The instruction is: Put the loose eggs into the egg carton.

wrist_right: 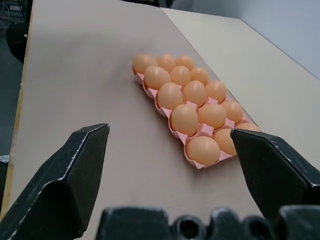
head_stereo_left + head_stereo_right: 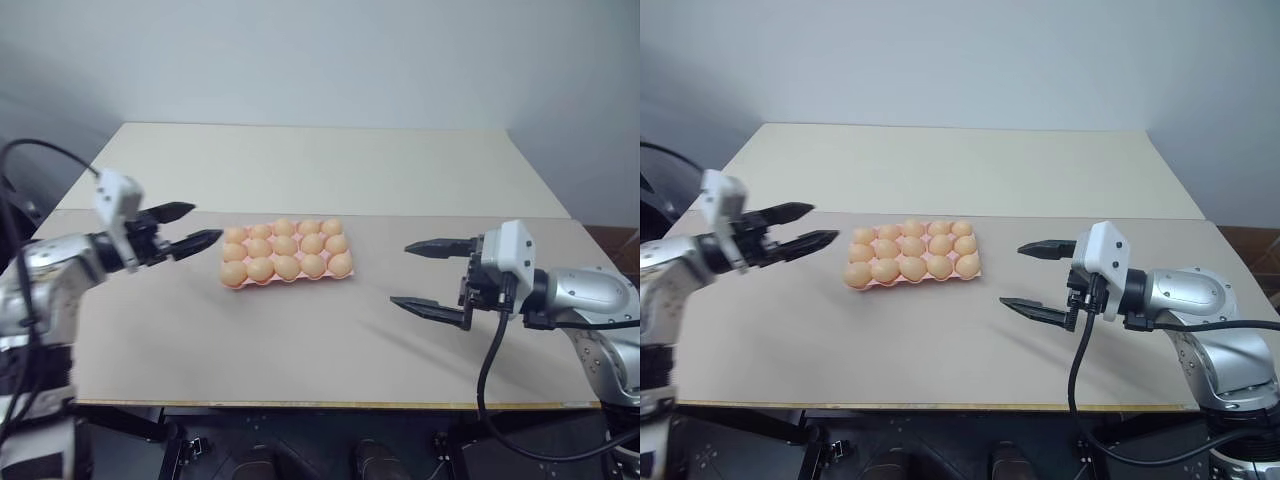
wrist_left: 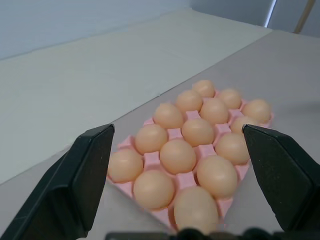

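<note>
The pale pink egg carton (image 2: 240, 286) lies flat at the middle of the table, and a tan-orange egg (image 2: 285, 243) sits in each of its cups. Loose eggs are out of view. My left gripper (image 2: 205, 223) hovers just left of the carton, open and empty, pointing at it. My right gripper (image 2: 401, 273) hangs open and empty a short way to the carton's right. In the left wrist view the open gripper (image 3: 177, 129) frames the egg-filled carton (image 3: 150, 121). The right wrist view has the right gripper (image 1: 170, 131) spread wide before the carton (image 1: 192, 162).
The carton rests on a beige table (image 2: 300, 340) whose front edge (image 2: 330, 404) runs close to me. A paler table (image 2: 320, 160) joins it behind, with a seam just beyond the carton. A black cable (image 2: 490, 370) hangs from the right wrist.
</note>
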Action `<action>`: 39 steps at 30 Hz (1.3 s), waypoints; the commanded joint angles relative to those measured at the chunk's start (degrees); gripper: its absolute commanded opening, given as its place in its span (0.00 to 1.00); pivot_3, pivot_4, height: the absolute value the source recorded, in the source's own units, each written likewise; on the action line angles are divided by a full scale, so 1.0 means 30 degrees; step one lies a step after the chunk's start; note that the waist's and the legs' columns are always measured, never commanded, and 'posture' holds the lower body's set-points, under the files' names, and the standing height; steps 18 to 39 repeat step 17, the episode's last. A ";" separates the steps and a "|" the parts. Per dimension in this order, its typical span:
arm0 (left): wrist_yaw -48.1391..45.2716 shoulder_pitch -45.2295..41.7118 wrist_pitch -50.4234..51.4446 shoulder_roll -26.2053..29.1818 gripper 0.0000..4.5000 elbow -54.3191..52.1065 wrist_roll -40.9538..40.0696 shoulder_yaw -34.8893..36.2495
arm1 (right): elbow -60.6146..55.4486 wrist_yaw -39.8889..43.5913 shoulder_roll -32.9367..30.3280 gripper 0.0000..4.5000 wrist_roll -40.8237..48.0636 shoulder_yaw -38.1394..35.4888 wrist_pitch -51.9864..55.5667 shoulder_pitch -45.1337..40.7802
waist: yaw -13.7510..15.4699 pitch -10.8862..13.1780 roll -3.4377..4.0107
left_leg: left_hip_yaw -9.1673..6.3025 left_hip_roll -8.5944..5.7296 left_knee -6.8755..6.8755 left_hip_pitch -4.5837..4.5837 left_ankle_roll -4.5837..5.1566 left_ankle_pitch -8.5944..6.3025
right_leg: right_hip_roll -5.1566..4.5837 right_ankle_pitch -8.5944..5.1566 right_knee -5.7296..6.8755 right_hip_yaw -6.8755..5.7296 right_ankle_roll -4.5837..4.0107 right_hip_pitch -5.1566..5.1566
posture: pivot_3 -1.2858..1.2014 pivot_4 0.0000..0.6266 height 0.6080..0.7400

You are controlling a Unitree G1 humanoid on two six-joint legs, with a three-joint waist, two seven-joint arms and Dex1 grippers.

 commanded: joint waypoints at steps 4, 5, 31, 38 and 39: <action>-0.2318 0.4158 0.0546 0.2471 0.99 -0.2099 -0.1664 0.3855 | 0.1126 0.0723 -0.0330 1.00 0.0010 -0.0664 -0.1015 -0.0369 | 0.0106 0.0001 -0.0001 | 0.0012 0.0007 -0.0007 -0.0002 0.0000 0.0000 | 0.0000 -0.0003 -0.0010 -0.0001 0.0000 -0.0011 | 0.52 0.24 1.00; -0.2541 0.4859 0.0760 0.2520 0.99 -0.2537 -0.2001 0.4380 | 0.1346 0.0870 -0.0369 1.00 -0.0091 -0.0602 -0.1166 -0.0377 | 0.0183 0.0001 -0.0001 | 0.0012 0.0009 -0.0010 -0.0004 0.0000 -0.0001 | -0.0001 -0.0004 -0.0012 -0.0003 0.0000 -0.0011 | 0.52 0.24 1.00; -0.2552 0.9897 0.1229 0.1903 0.99 -0.6487 -0.3660 0.7305 | 0.3268 0.2163 -0.0365 1.00 -0.0449 -0.0097 -0.2089 -0.1537 | 0.0169 0.0000 0.0000 | 0.0030 0.0014 -0.0028 0.0022 0.0001 -0.0003 | -0.0003 -0.0005 -0.0017 -0.0001 -0.0001 0.0004 | 0.52 0.24 1.00; -0.2552 0.9897 0.1229 0.1903 0.99 -0.6487 -0.3660 0.7305 | 0.3268 0.2163 -0.0365 1.00 -0.0449 -0.0097 -0.2089 -0.1537 | 0.0169 0.0000 0.0000 | 0.0030 0.0014 -0.0028 0.0022 0.0001 -0.0003 | -0.0003 -0.0005 -0.0017 -0.0001 -0.0001 0.0004 | 0.52 0.24 1.00; -0.2552 0.9897 0.1229 0.1903 0.99 -0.6487 -0.3660 0.7305 | 0.3268 0.2163 -0.0365 1.00 -0.0449 -0.0097 -0.2089 -0.1537 | 0.0169 0.0000 0.0000 | 0.0030 0.0014 -0.0028 0.0022 0.0001 -0.0003 | -0.0003 -0.0005 -0.0017 -0.0001 -0.0001 0.0004 | 0.52 0.24 1.00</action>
